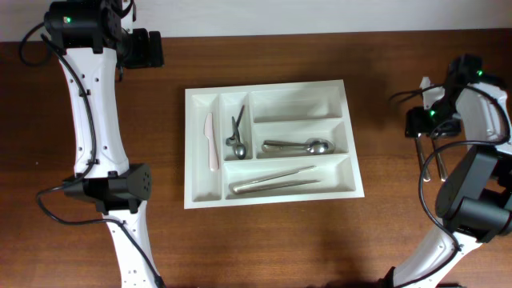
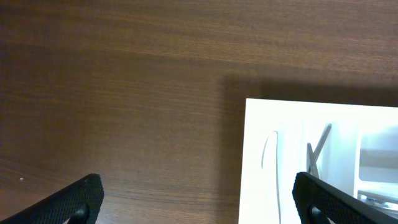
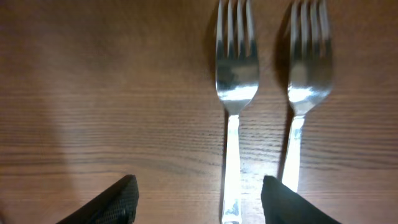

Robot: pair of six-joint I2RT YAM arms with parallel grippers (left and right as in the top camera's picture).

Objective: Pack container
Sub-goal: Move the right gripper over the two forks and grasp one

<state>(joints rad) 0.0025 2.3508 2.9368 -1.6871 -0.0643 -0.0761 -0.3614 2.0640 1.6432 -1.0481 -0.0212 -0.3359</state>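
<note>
The container (image 1: 195,144) is a white cutlery tray in the middle of the table. It holds a pale knife (image 1: 211,142), a small spoon (image 1: 237,136), spoons (image 1: 298,146) and long knives (image 1: 276,181); its top long compartment is bare. Two metal forks (image 1: 433,162) lie side by side at the right. My right gripper (image 1: 422,132) hovers open over them; in the right wrist view the left fork (image 3: 235,74) has its handle between my fingers (image 3: 199,205), and the right fork (image 3: 306,68) lies just outside. My left gripper (image 1: 148,50) is open and empty at the far left.
In the left wrist view the open fingers (image 2: 199,205) hang over bare wood, with the container's corner (image 2: 255,124) to the right. The left arm runs down the table's left side (image 1: 96,144). The right arm reaches up to the forks from the bottom edge of the overhead view.
</note>
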